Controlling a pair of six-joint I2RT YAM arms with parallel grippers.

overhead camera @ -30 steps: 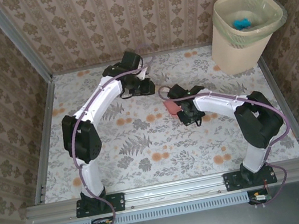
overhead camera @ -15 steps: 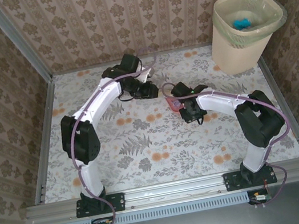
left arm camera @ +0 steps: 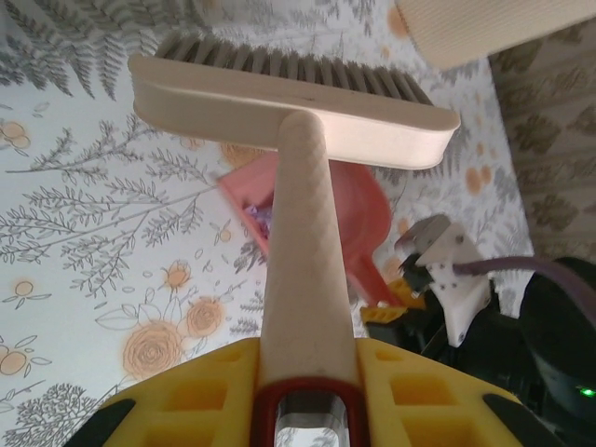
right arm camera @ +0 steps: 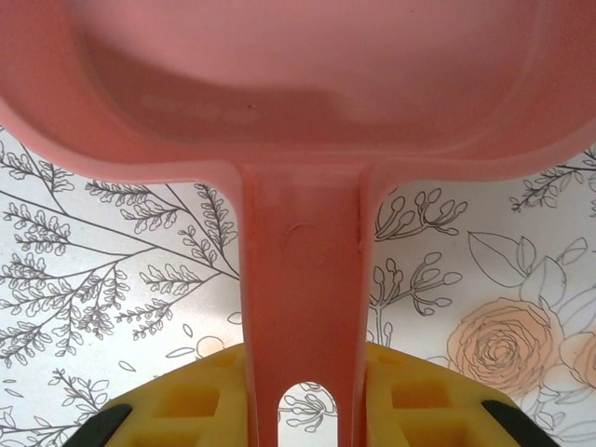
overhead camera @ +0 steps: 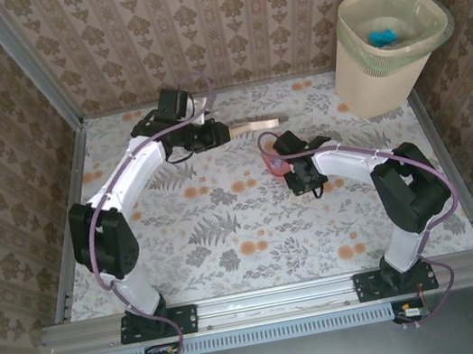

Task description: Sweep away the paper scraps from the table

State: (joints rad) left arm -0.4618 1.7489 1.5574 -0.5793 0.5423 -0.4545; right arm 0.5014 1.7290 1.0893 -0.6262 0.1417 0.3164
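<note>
Swinging back over the table (overhead camera: 228,233), the left arm had pulled toward the far-left corner within 1 second. The left gripper (left arm camera: 307,377) stayed clamped on the brush (left arm camera: 296,93), lifted clear of the pink dustpan (left arm camera: 358,219). The right gripper (right arm camera: 303,396) pinched the pan's handle. 1 purple paper scrap (left arm camera: 258,216) lay in the pan, so that stroke looked finished.

Overall: bright, even light across my table (overhead camera: 253,220), with no dim corners.
Shadows: soft and faint, lying close under my arms.
Glare: a mild sheen along the brush (left arm camera: 303,242) handle.
Left wrist focus: brush head crisp; my left fingers (left arm camera: 177,396) soft at the bottom edge.
Right wrist focus: dustpan (right arm camera: 298,84) near and hazy; my right fingers (right arm camera: 177,405) blurred; table print sharp.
</note>
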